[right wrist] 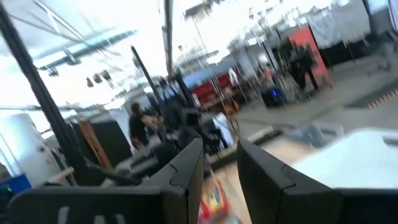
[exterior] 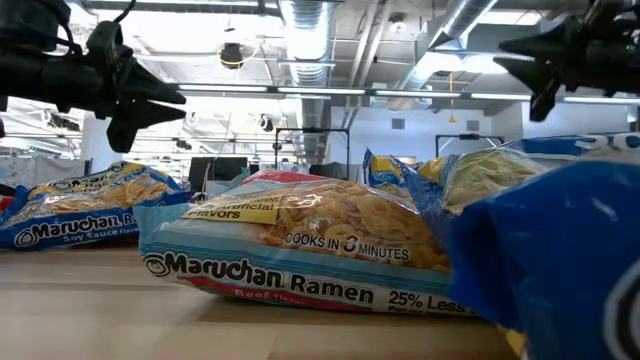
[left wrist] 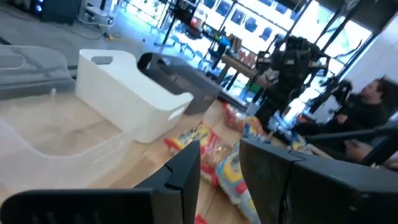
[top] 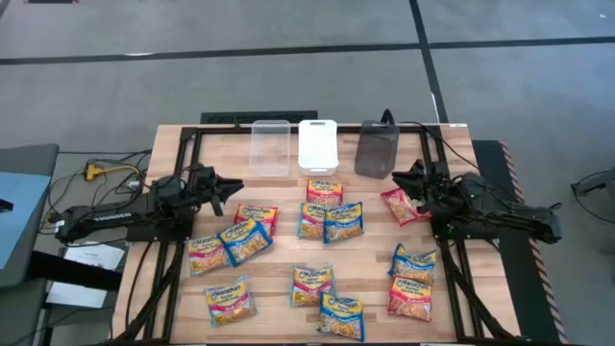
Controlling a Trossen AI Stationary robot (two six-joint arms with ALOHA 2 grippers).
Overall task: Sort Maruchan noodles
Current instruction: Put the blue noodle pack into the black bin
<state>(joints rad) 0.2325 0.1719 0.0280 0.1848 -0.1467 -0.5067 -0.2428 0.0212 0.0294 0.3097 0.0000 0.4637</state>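
Wooden table (top: pixel 288 264) | noodle packets (top: pixel 327 219) scattered | three bins (top: pixel 318 144) behind | both hands part-open, empty

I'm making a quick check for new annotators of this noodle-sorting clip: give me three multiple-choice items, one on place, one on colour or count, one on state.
1. Where do the three bins stand?
A. In a row along the table's far edge
B. Stacked at the table's near edge
C. On the floor beside the table

2. What colour is the middle bin?
A. Red
B. White
C. Green

3. What is the left gripper holding?
A. A noodle packet
B. A bin
C. Nothing

Key: 1 A, the clear bin, white bin and dark-grey bin sit side by side at the far edge of the table. 2 B, it is plainly white. 3 C, the left gripper hangs above the table with nothing between its fingers, and the Maruchan noodles all lie on the wood.
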